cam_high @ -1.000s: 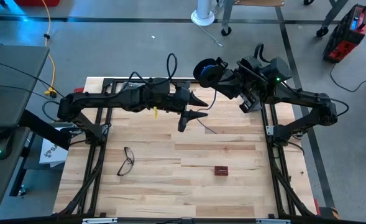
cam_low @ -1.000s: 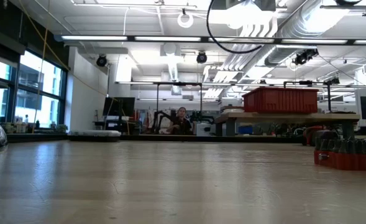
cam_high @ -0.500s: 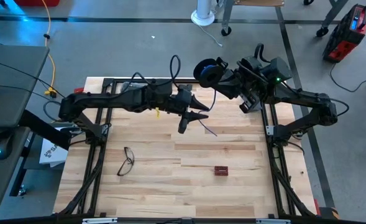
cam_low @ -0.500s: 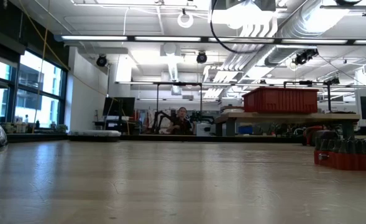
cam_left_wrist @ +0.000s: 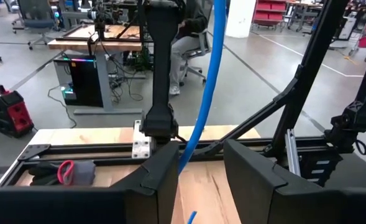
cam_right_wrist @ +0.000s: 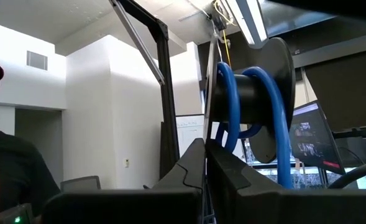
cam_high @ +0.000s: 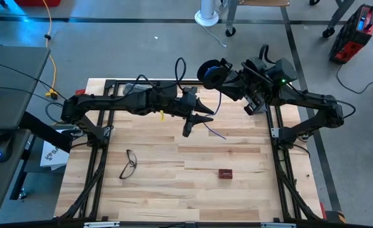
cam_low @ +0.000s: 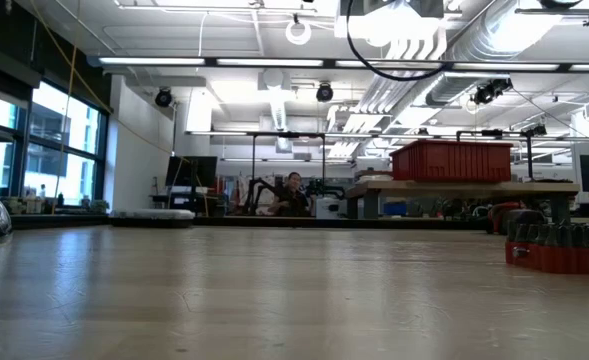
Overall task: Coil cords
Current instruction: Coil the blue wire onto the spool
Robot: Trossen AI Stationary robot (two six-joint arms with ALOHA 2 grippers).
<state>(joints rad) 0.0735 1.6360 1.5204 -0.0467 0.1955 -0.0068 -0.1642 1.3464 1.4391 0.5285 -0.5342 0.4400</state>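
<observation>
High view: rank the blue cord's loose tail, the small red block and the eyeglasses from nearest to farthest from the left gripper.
From the left gripper:
1. Blue cord's loose tail, just beside the fingers, toward the table's middle.
2. Small red block, on the table toward the front, right of centre.
3. Eyeglasses, front left of the table, farthest, though not by much over the block.

No legible text, labels or numbers anywhere.

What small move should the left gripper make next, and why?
Probably close the left gripper fully on the blue cable: the cable runs between its fingers, apparently not yet pinched, while the right gripper, shut, holds the spool up.
</observation>
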